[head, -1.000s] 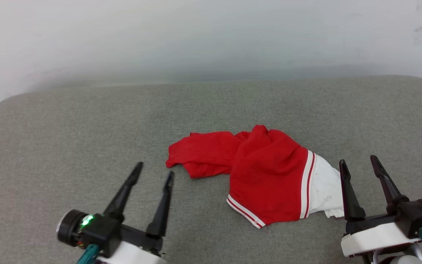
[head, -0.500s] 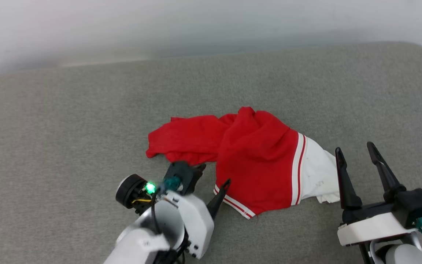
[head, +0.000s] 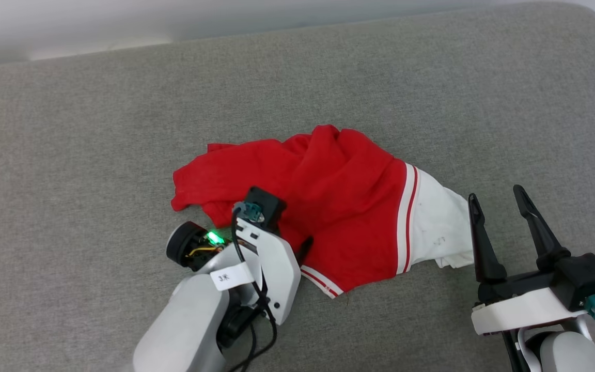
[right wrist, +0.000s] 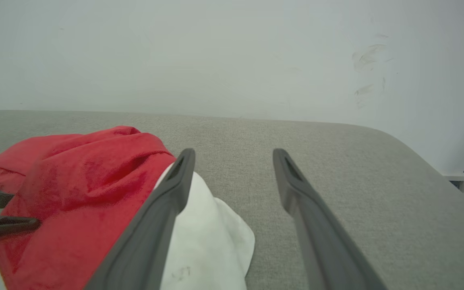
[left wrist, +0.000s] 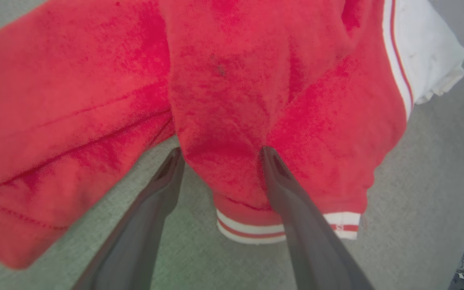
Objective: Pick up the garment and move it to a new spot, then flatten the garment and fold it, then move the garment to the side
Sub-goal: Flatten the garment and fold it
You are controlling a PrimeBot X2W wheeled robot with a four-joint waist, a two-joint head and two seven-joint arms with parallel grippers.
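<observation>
Left pincer [left wrist: 220,150] agape astride the crumpled red garment [head: 349,206]

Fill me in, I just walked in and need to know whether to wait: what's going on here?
The robot is starting on a crumpled red T-shirt lying on a grey padded surface. Its left gripper is down at the shirt's near edge, open around a bunch of red fabric just above the striped hem, not closed yet. The right gripper hangs open beside the white sleeve, holding nothing.
</observation>
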